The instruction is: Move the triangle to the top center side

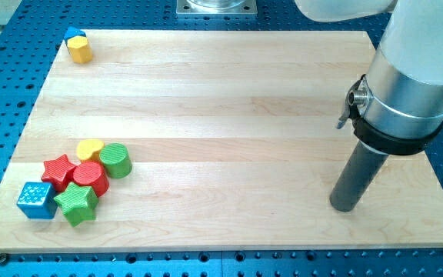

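Note:
A small blue triangle (73, 33) sits at the board's top left corner, touching a yellow hexagon block (80, 50) just below it. My tip (345, 206) rests on the board at the view's lower right, far from the triangle and from all other blocks. The rod runs up into the arm's large grey and white body (410, 77) at the right edge.
A cluster sits at the lower left: a yellow heart (90, 148), a green cylinder (116, 160), a red star (58, 171), a red cylinder (91, 178), a green star (77, 204) and a blue cube (36, 200). The wooden board (229, 100) lies on a blue perforated table.

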Robot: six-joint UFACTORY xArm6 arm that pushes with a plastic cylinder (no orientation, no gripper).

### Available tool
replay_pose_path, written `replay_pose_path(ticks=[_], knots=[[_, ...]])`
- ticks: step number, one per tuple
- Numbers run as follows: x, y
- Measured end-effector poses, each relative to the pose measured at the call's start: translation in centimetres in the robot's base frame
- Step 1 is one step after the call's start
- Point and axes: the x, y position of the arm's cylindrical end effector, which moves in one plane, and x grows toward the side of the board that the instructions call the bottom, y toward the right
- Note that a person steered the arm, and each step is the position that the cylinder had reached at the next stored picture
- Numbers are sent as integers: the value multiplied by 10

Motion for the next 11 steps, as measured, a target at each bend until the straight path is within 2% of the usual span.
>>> replay_pose_path(ticks=[5, 6, 7, 8, 11], knots=[[8, -3], [-34, -65], [-90, -168], [-110, -218], [-118, -225]])
